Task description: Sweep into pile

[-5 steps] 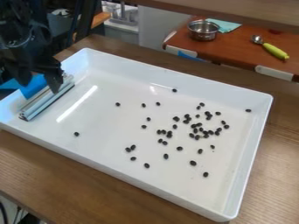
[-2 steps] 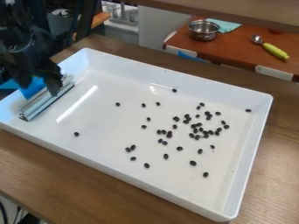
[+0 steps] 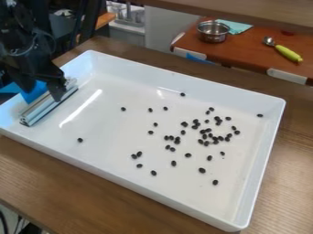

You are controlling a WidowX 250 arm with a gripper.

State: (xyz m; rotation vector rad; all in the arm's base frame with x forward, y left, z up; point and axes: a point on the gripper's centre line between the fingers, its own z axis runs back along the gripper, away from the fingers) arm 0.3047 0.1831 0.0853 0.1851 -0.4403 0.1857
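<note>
At the upper left, the black gripper is over the left end of the white tray, its fingers spread apart with the sweeper's blue part between them. The sweeper's silver bar lies slanted along the tray's left end, its upper part partly behind the gripper. Small black beans are scattered over the tray floor, thickest right of the middle. A lone bean lies toward the left, another by the right wall.
The tray has raised walls on all sides and stands on a brown wooden table. Behind it, a reddish-brown surface holds a metal pot, a green-handled spoon and a teal cloth.
The gripper has come down slightly over the sweeper, shifting only a little. The silver bar and the beans are where they were.
</note>
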